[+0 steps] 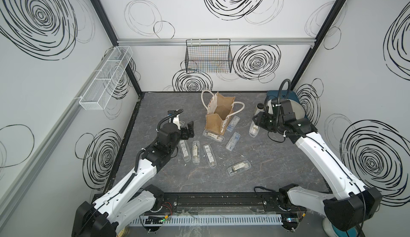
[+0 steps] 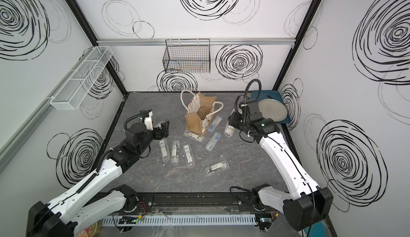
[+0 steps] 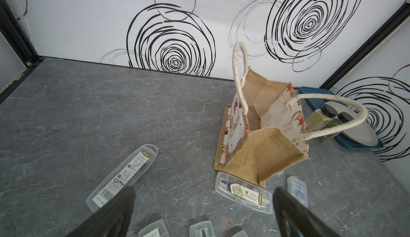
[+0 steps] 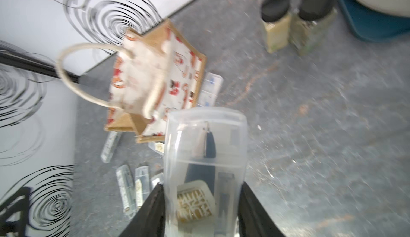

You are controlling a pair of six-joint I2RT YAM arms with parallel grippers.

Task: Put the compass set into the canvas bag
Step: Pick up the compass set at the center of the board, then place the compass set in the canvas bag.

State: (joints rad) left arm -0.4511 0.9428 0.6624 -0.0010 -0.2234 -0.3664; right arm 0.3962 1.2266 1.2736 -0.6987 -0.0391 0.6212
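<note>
Our right gripper (image 4: pixel 200 188) pinches one compass set (image 4: pixel 205 140) in the air near the single canvas bag (image 1: pixel 214 122), which stands open on the surface (image 1: pixel 199 180). Our left gripper (image 1: pixel 189 130) hangs spread. We count eight other sets (image 1: pixel 238 168) lying around the bag.

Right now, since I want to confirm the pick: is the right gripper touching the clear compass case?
Touching. In the right wrist view the right gripper has both black fingers pressed against opposite sides of the clear compass case.
</note>
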